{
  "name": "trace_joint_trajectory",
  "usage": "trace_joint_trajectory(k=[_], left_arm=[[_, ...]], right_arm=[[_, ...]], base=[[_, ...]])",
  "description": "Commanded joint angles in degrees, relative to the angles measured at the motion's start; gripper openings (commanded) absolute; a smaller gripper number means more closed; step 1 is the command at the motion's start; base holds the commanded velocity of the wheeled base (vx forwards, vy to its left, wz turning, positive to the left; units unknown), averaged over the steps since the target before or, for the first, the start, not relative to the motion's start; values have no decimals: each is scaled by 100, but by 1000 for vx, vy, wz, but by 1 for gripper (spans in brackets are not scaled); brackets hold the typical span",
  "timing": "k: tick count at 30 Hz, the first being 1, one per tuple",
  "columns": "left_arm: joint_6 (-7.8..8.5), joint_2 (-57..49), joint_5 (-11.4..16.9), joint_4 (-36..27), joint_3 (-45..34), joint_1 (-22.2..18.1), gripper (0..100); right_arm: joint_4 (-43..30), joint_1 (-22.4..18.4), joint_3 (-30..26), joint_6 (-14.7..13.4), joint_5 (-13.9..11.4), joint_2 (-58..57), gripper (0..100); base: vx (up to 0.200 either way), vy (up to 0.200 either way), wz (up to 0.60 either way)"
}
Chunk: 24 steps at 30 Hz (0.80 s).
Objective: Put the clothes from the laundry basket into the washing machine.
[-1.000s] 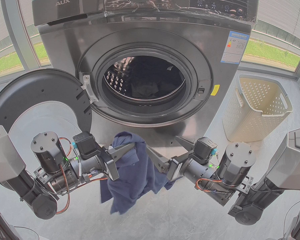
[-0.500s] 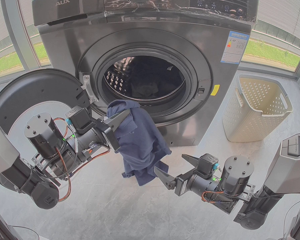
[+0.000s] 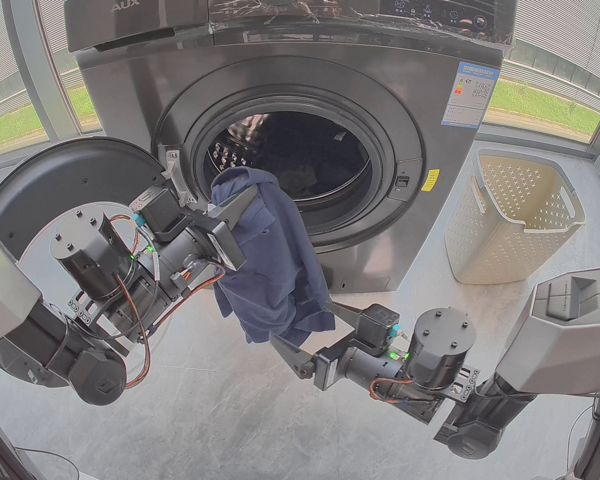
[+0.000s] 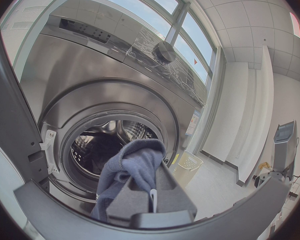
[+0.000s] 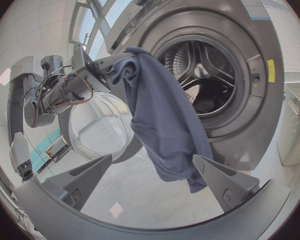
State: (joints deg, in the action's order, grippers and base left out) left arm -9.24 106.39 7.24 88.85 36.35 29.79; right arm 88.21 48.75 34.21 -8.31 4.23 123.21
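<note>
Jaws of the left gripper [image 3: 243, 201] pinch the bunched top of the limp, likely light navy shirt [image 3: 273, 261] before the washing machine [image 3: 380, 68]; right gripper [image 3: 300, 320] gapes empty.

I have a navy blue shirt [image 3: 273, 261] pinched by its bunched top in my left gripper [image 3: 245, 198]. It hangs limp in long folds just in front of the washing machine [image 3: 393, 88]. The bunched top sits against the lower-left edge of the drum opening, and the hem dangles above the floor. The machine is a grey steel front-loader with its round door [image 3: 67, 181] swung wide open on my left. More clothes [image 3: 299, 180] lie low inside the drum. The cream perforated laundry basket [image 3: 513, 221] stands on the floor just right of the machine.
</note>
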Motion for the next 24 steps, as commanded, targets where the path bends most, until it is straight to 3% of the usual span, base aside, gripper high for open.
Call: trace_joint_trajectory(k=[1,4,10,20,24], left_arm=[[1,119,-126,1,188,35,0],[1,225,-241,1,276,35,0],[-8,339,-504,1,460,53,0],[-16,321,-592,1,460,167,0],[-139,268,-601,1,460,185,0]], right_arm=[[-14,223,684,119,-194,467,100],[-76,258,1071,278,-238,713,100],[-111,258,1905,313,-230,1320,100],[-436,117,2793,392,-230,1715,100],[-709,-15,3294,392,-203,1952,100]], base=[[0,0,0],[0,0,0],[0,0,0],[0,0,0],[0,0,0]])
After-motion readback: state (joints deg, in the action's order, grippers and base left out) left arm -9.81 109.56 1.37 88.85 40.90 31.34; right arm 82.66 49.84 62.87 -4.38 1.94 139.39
